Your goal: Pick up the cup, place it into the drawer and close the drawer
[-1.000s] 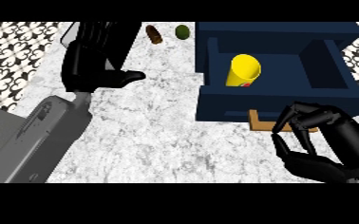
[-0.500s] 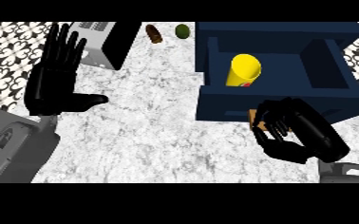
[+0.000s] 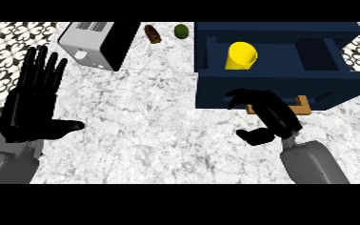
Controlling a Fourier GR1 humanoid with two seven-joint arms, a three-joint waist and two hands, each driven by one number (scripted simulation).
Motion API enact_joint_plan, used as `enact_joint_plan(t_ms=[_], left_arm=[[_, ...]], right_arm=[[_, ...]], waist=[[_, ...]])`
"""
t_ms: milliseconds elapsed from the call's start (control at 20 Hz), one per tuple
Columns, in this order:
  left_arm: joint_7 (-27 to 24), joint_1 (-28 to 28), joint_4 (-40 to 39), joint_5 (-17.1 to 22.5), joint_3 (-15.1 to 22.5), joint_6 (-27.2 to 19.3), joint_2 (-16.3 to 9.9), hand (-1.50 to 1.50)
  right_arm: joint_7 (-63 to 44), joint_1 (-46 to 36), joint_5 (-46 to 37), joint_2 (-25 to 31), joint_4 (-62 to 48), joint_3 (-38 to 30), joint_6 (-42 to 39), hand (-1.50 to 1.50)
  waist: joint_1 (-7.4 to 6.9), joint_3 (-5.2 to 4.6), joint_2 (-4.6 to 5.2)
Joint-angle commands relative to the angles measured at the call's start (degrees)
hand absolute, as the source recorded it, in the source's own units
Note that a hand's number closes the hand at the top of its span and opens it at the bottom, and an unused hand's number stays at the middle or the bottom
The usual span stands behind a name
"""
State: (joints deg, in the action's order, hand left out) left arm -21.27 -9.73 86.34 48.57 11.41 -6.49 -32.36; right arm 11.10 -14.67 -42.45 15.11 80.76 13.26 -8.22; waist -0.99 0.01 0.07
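A yellow cup (image 3: 241,56) lies inside the open dark blue drawer (image 3: 274,90) at the upper right. My right hand (image 3: 271,114) is against the drawer's front panel, fingers bent over the wooden handle (image 3: 304,106), which it partly hides. It holds nothing that I can see. My left hand (image 3: 35,100) stays open at the left edge, fingers straight and pointing up, far from the drawer.
A silver and black toaster (image 3: 95,43) stands at the back left. A brown object (image 3: 153,34) and a green fruit (image 3: 181,30) lie at the counter's back edge beside the drawer. Marble counter (image 3: 147,124) stretches between my hands.
My right hand has moved left and a little up along the drawer's front. The left hand shifted left and lower. The view has shifted, bringing more of the toaster into sight.
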Motion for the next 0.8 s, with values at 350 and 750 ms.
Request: enact_joint_plan(t_ms=[350, 750], left_arm=[[0.2, 7.8, 1.6, -1.2, -7.1, 9.0, -0.4, -1.5], [1.6, 2.0, -4.9, -0.3, -9.7, 13.7, 0.5, -1.5]], right_arm=[[8.3, -16.6, -5.0, -4.1, -32.8, -5.6, 7.1, -1.5], [16.6, -31.5, -3.3, -3.4, -56.2, -12.2, 8.7, -1.5]], waist=[[-0.14, 0.02, 0.09], [-1.14, 0.07, 0.8]])
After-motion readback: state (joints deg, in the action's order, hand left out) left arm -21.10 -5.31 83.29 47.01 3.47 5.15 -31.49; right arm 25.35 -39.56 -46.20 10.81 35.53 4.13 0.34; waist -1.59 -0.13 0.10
